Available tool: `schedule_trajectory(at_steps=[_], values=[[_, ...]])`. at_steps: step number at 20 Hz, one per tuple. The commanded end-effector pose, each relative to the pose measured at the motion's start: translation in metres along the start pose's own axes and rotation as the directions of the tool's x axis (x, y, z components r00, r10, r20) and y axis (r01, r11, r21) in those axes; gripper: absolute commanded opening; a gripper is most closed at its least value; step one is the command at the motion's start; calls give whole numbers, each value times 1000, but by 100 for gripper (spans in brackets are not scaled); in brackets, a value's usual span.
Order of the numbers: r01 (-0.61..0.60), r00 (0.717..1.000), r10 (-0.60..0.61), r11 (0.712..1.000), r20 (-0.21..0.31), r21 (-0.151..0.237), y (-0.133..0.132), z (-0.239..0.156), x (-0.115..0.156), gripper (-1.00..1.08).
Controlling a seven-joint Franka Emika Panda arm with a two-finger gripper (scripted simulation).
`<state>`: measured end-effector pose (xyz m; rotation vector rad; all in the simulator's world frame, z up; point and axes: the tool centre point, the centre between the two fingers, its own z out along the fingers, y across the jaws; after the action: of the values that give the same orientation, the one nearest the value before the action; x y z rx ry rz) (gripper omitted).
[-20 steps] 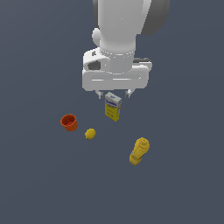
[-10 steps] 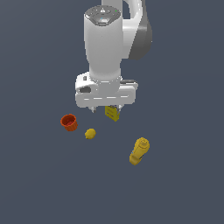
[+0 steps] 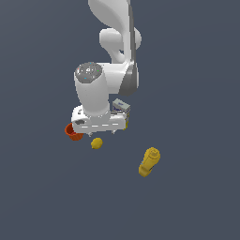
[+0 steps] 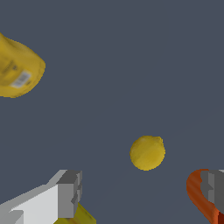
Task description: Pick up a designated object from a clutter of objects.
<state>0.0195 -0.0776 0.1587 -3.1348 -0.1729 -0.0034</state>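
My end effector (image 4: 142, 192) hangs above the worktop (image 3: 197, 197) with its fingers (image 4: 69, 194) spread wide apart and nothing between them. In the wrist view one finger shows in full as a grey pad on a white body; the other (image 4: 214, 190) is cut by the frame edge and overlaps the cup (image 4: 202, 197). In the exterior view the fingers are mostly hidden under the white hand body (image 3: 99, 120); only short tips show below it.

The lemon (image 4: 147, 152) lies on the worktop, clear of both fingers. In the wrist view it sits ahead of the gap between them, nearer the finger by the cup than the other. No contact with it. In the exterior view the lemon (image 3: 96, 143) lies just below the hand body, close to it in the frame, apart from everything else.

The cup (image 3: 72, 132), red-orange, stands just beside the lemon toward the exterior view's left, partly covered by the hand body. The two are not touching.

The box (image 3: 121, 108), yellow with a white-blue top, stands behind the hand on the exterior view's right, partly hidden by it. A yellow corner of it (image 4: 76, 216) shows beside the full finger in the wrist view.

The bottle (image 3: 149, 161), yellow, lies on its side, well apart from the lemon toward the exterior view's right. In the wrist view the bottle (image 4: 17, 68) is far from both fingers, cut by the frame edge.
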Motion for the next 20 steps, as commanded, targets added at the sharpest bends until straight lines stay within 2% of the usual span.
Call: schedule_trajectory(at_steps=[1, 9, 20], values=[[1, 1000, -1, 1000, -1, 1, 12, 24, -5, 100], [0, 1000, 0, 1000, 1, -1, 36, 70, -21, 100], [-1, 1000, 1, 1000, 4, -1, 41, 85, -25, 100]])
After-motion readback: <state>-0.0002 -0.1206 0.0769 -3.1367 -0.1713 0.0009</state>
